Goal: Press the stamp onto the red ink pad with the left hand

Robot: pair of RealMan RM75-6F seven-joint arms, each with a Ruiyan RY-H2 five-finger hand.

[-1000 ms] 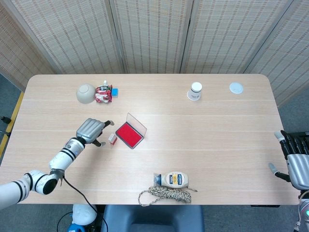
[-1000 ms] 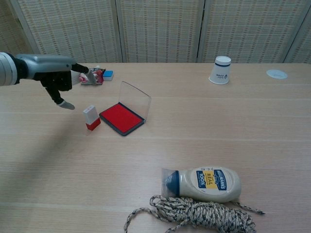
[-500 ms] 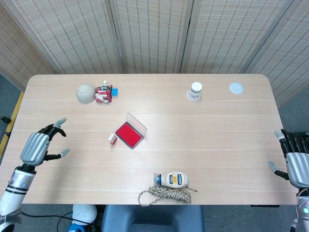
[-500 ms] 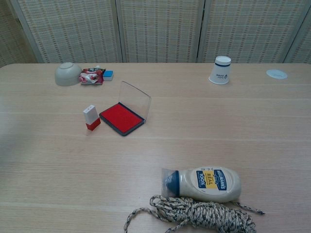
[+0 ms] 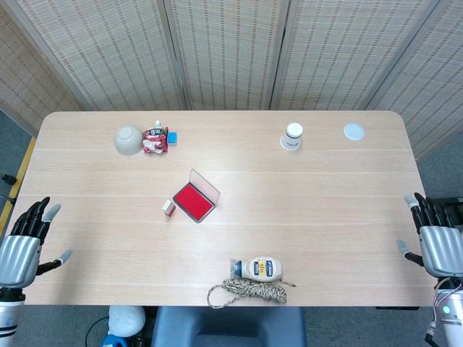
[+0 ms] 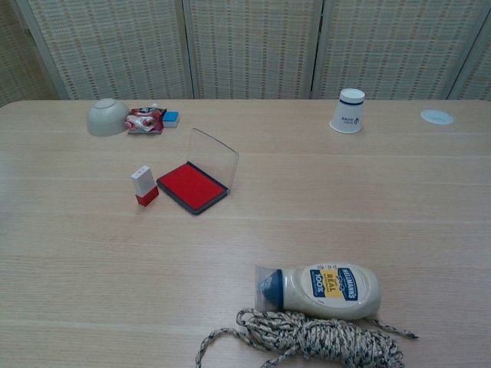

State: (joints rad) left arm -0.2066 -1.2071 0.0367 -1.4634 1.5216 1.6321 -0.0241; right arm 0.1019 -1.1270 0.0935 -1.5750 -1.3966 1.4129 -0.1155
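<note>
stamp (image 6: 143,185) white over red, upright beside open red ink pad (image 6: 191,186) | left hand (image 5: 20,249) spread, empty

Bare table (image 5: 94,217) beside stamp (image 5: 168,208).

A pale wooden table (image 5: 347,210) fills the frame's centre; woven folding screens (image 5: 224,50) line the top edge, grey floor (image 5: 11,148) showing at far left.

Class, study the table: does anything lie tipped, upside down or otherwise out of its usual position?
Yes. The bowl and the paper cup both rest upside down, and the mayonnaise bottle lies on its side against the rope.
</note>
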